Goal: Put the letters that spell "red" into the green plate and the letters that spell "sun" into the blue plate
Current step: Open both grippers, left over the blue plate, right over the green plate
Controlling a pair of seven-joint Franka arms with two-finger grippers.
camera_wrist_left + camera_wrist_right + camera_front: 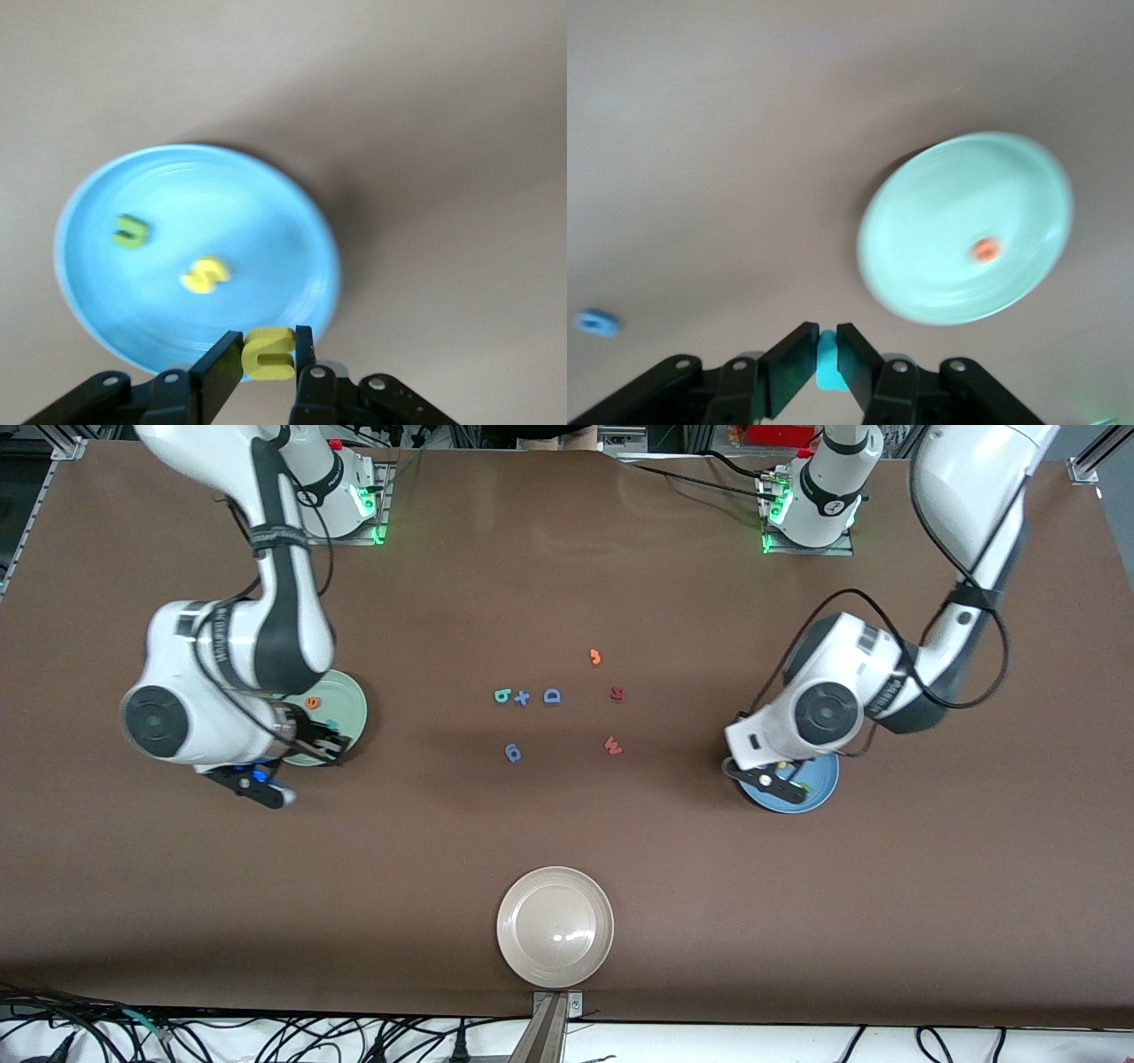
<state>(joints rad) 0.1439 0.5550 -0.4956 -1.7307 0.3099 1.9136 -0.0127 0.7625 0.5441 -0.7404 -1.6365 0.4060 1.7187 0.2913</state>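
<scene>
My left gripper is shut on a yellow "u" over the rim of the blue plate. In that plate lie a yellow "s" and an olive-green "n". My right gripper is shut on a teal letter seen edge-on, beside the rim of the green plate. An orange "e" lies in the green plate. A teal "d"-like letter lies mid-table.
Loose pieces lie mid-table: a blue plus, a blue "D", an orange piece, a dark red "N", a red "W" and a blue "6". A beige-white plate sits near the front edge.
</scene>
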